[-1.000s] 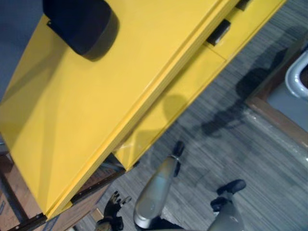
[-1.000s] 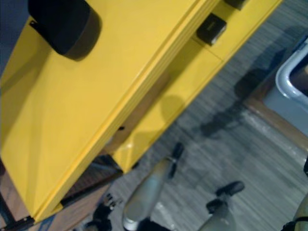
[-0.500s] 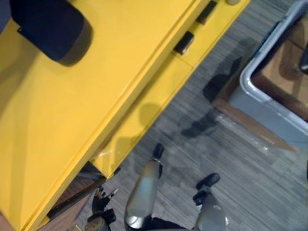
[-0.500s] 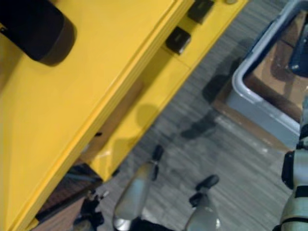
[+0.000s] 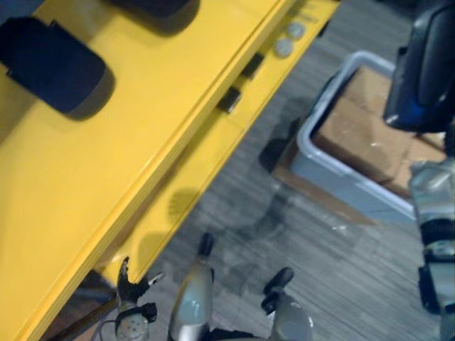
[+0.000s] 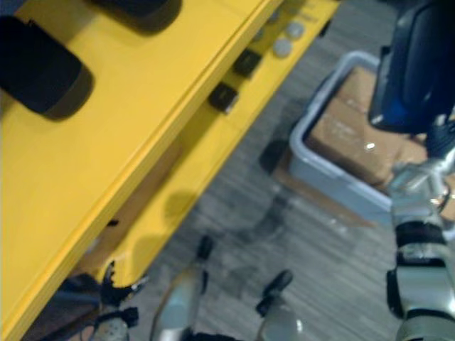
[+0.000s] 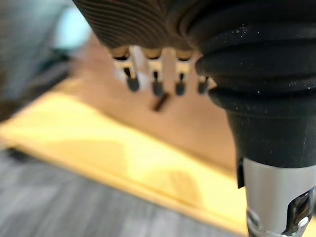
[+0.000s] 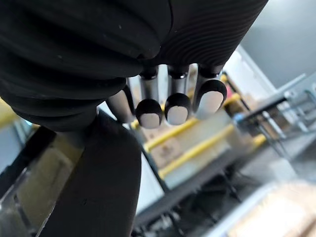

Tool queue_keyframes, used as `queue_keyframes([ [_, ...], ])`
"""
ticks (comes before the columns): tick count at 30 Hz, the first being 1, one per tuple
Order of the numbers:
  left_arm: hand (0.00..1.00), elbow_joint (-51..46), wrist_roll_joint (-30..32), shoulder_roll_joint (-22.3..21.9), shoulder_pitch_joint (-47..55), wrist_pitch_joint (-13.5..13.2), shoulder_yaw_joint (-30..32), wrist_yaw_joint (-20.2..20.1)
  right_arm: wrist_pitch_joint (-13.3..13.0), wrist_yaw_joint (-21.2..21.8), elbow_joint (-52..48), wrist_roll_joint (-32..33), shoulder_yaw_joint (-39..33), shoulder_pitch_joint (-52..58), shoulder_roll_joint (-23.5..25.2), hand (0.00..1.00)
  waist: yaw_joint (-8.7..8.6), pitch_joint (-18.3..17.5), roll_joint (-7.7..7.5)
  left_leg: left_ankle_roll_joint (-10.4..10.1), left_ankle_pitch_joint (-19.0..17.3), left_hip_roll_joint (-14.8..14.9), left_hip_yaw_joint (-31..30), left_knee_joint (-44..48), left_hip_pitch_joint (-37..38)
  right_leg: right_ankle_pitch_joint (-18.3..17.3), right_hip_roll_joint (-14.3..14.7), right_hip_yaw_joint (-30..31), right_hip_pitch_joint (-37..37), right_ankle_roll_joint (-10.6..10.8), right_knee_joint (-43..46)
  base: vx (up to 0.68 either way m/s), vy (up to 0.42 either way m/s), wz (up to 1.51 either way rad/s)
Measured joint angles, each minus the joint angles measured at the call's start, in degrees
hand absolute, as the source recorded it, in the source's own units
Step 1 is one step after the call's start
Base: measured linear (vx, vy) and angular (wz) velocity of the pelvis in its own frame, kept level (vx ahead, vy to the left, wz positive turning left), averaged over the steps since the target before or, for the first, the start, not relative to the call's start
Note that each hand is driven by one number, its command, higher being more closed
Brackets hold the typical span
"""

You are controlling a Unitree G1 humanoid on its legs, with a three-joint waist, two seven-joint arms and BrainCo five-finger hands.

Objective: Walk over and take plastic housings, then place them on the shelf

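- Two plastic housings lie on top of the yellow shelf: the near housing, up and to the left of the left hand, and the far housing, about straight up from that hand, which is cut by the edge of the view.
- You see the left hand low, close by the corner of the shelf's lower board. Its fingers hang straight and a little apart, and they hold nothing. If they touch the board, I cannot tell.
- Farther from this hand and to its right, on the lower board, you find two small black parts and past them two round grey discs.
- Between the two hands a grey bin stands on the floor, with cardboard inside it. It is below and to the left of the right hand.
- At the far right the right hand is raised and its fingers are closed on the held housing, a dark shell that stands up above the wrist, well apart from the shelf.
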Motion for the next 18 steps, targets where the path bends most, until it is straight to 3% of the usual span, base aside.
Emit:
queue_keyframes([
  [2,0.0,1.25,3.18,0.38,-0.7,0.05,-0.87,-0.68,-0.16,-0.47,-6.21,-1.97,-0.02,5.12,2.02,1.0,-1.16,-3.01,-0.96,-0.51,0.38,0.72,1.85,-1.96,2.83,0.0,0.73,1.89,0.53,-0.05,-0.65,0.06,-0.047,-0.4],
  [5,0.0,3.91,4.81,0.4,-1.85,-0.47,-3.76,-3.42,-1.48,-0.43,-12.13,-4.13,-0.06,9.39,4.49,1.0,-3.46,-5.77,-1.05,-0.95,0.63,1.48,3.32,-3.98,5.97,0.02,1.59,3.29,2.02,-0.04,-1.48,0.03,-0.043,-0.33],
  [10,0.0,8.27,5.32,0.16,-5.84,-1.63,-9.59,-7.49,-2.54,0.84,-19.62,-6.1,0.18,11.8,8.02,1.0,-5.08,-8.83,-1.35,-1.82,1.33,2.89,6.08,-6.67,9.15,0.52,3.25,5.97,2.15,-0.31,-2.69,-0.03,-0.048,-0.32],
  [13,0.0,7.07,1.03,-0.63,-8.53,-2.46,-10.38,-9.67,-3.75,2.66,-23.75,-8.29,0.62,13.25,9.86,1.0,-6.14,-10.11,-1.35,-2.09,2.34,3.43,6.21,-8.89,10.13,0.66,3.91,6.1,2.27,-0.29,-3.18,-0.03,-0.038,-0.05],
  [18,0.0,-1.59,-18.91,-3.63,-13.99,-0.85,-14.6,-17.46,-6.17,5.99,-28.35,-13.29,3.24,14.42,12.84,1.0,-6.18,-11.86,-1.3,-2.33,2.92,3.72,6.23,-9.8,11.18,0.7,4.37,5.92,3.33,-0.29,-3.76,-0.01,-0.016,0.01],
])
